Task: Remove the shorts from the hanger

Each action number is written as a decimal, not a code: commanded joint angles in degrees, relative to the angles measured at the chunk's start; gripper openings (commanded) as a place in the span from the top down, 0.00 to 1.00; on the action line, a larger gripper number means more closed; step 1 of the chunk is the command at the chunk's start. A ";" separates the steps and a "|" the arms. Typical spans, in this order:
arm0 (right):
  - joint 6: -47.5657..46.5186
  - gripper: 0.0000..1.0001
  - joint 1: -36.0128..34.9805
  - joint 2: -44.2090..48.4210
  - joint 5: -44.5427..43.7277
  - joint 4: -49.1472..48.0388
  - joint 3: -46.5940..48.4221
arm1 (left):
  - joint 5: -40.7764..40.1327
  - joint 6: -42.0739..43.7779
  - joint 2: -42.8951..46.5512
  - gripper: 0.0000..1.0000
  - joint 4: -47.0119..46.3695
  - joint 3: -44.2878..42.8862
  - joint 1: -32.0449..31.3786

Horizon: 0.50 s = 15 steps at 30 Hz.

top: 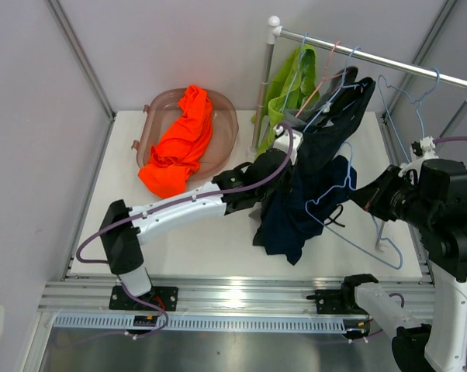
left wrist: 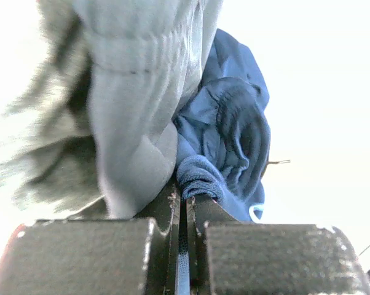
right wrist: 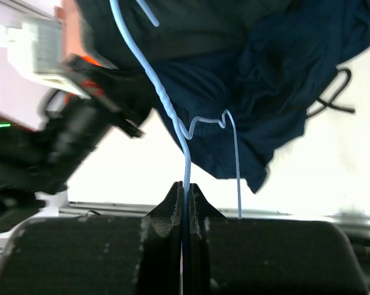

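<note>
Two tools were engaged after the removal: the left tool (left wrist: 186, 200) was pressed together on a fold of the navy shorts (top: 295, 221), the right tool (right wrist: 186, 187) on the blue wire hanger (right wrist: 186, 163). The shorts were hung lengthwise from the left tool down toward the table (top: 210, 248). Next, the cloth would need laying down.

I see a lab test cell: grey partition panels (top: 32, 93), aluminium mounting rail (top: 233, 294), white desk (top: 210, 248).
</note>
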State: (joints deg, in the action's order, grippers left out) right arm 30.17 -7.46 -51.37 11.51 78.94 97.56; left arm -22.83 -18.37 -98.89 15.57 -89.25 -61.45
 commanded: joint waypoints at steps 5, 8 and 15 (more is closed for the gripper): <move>-1.96 1.00 -0.62 2.41 -0.96 8.08 -2.35 | -3.98 -0.69 12.90 1.00 -3.16 1.00 -0.25; -0.83 1.00 -0.71 4.43 -1.40 5.46 -6.33 | -2.14 -1.92 20.37 1.00 -6.78 7.85 -0.60; -0.37 1.00 -0.62 -0.38 -11.75 -3.16 7.02 | -1.07 -7.64 29.53 1.00 -5.55 23.40 -4.18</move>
State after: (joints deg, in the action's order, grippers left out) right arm 30.61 -7.84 -49.45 5.34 79.79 99.85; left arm -24.16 -22.11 -72.73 12.01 -71.20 -62.52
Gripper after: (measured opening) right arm 0.036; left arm 0.024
